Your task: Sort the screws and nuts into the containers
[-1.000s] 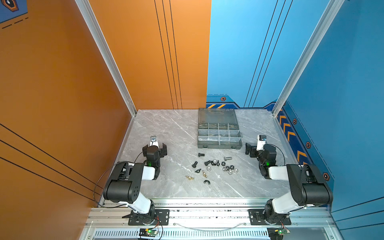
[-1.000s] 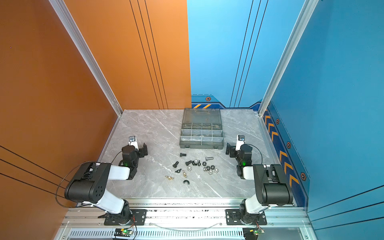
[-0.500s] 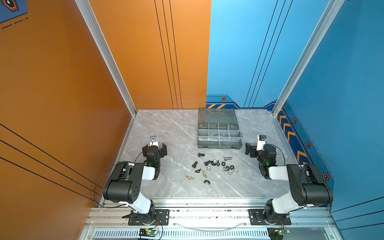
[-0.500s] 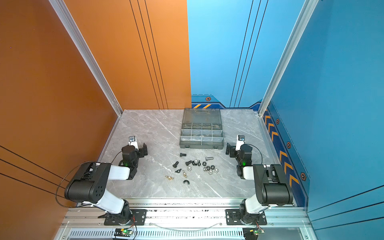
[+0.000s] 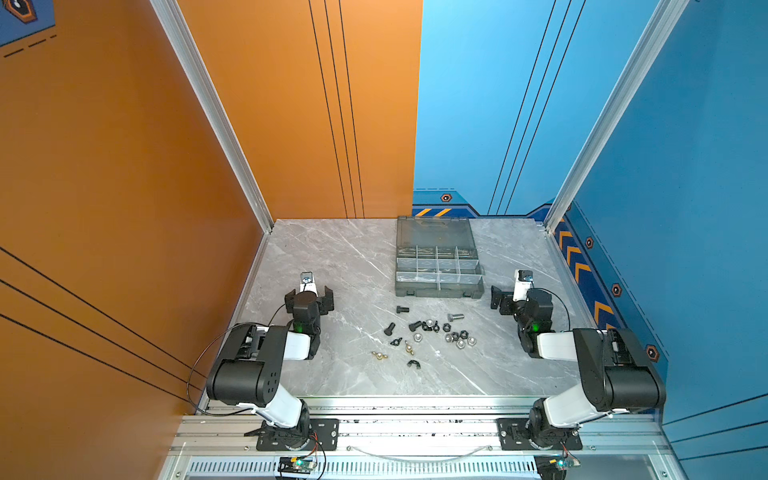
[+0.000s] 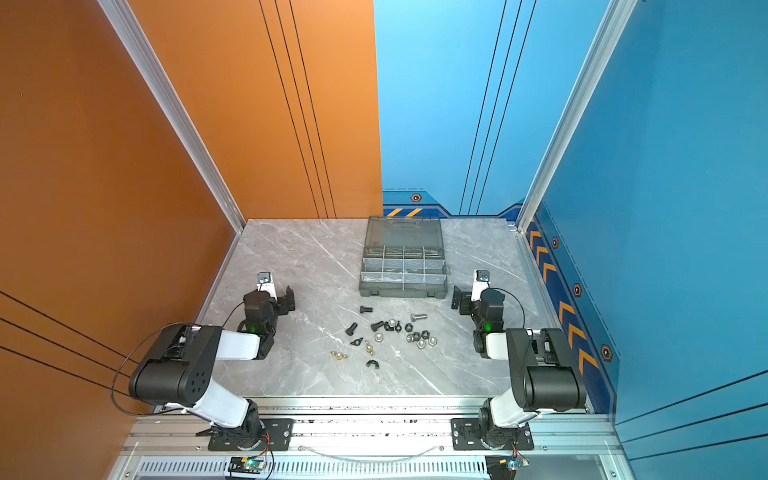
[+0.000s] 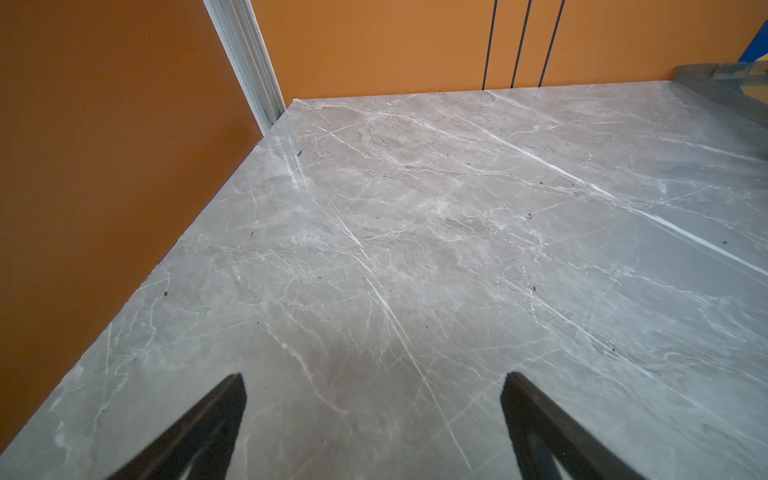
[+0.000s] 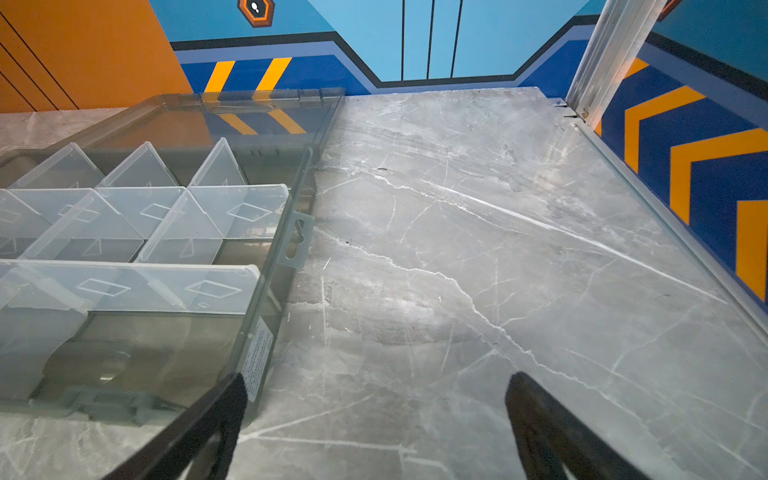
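Observation:
The screws lie loose mid-table in both top views: black ones (image 5: 402, 309) (image 6: 351, 329) and a silver one (image 5: 455, 317). Beside them are the nuts: a hex cluster (image 5: 459, 337) (image 6: 419, 337), brass winged ones (image 5: 379, 355) and black winged ones (image 5: 413, 364). The containers (image 5: 437, 266) (image 6: 403, 266) (image 8: 166, 216) are compartments of a smoky-grey case, lid open, behind the pile. My left gripper (image 5: 309, 297) (image 7: 374, 376) stands open over bare marble, left of the pile. On the right my right gripper (image 5: 515, 299) (image 8: 376, 376) is open, one finger (image 8: 224, 411) by the case's near corner.
Orange wall (image 5: 124, 208) borders the table on the left, and a blue wall with a metal rail (image 8: 665, 216) borders it on the right. The open lid (image 5: 434, 230) leans toward the back wall. Bare marble (image 7: 415, 249) stretches ahead of the left gripper.

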Robot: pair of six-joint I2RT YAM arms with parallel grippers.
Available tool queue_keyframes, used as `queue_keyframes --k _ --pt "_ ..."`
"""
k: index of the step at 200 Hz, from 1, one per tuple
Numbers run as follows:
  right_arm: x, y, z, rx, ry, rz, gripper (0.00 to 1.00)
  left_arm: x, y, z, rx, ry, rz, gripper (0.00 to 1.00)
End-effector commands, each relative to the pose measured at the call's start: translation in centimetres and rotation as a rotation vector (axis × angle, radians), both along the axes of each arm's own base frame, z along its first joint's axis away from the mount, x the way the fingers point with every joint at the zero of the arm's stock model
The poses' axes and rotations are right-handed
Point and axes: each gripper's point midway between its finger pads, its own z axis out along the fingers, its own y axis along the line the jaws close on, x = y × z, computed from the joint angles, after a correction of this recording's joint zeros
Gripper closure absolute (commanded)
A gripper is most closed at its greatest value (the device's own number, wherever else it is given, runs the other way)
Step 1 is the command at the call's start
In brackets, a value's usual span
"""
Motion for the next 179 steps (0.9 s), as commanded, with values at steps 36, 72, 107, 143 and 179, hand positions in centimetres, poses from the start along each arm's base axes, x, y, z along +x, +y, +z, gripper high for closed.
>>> queue_keyframes --k 36,72,107,143,179 --pt "0.4 0.6 2.2 -0.021 0.015 0.03 0.0 0.1 -0.4 1.3 0.005 -0.036 -0.007 0.02" --pt "-0.4 3.7 3.8 0.011 0.098 0.156 0.0 0.3 -2.6 3.5 0.048 0.037 -0.097 0.02" --pt "-1.6 9.3 5.5 0.005 0.192 0.349 0.0 0.0 -5.3 5.0 -0.052 0.124 -0.191 0.02" --pt "-4.4 16.4 6.5 -0.014 0.239 0.628 0.0 -1.1 -7.8 6.0 -0.213 0.168 -0.234 0.02" --pt "-7.3 22.9 7.8 -0.025 0.186 0.899 0.02 -2.2 -9.2 6.5 -0.415 0.172 -0.232 0.02"
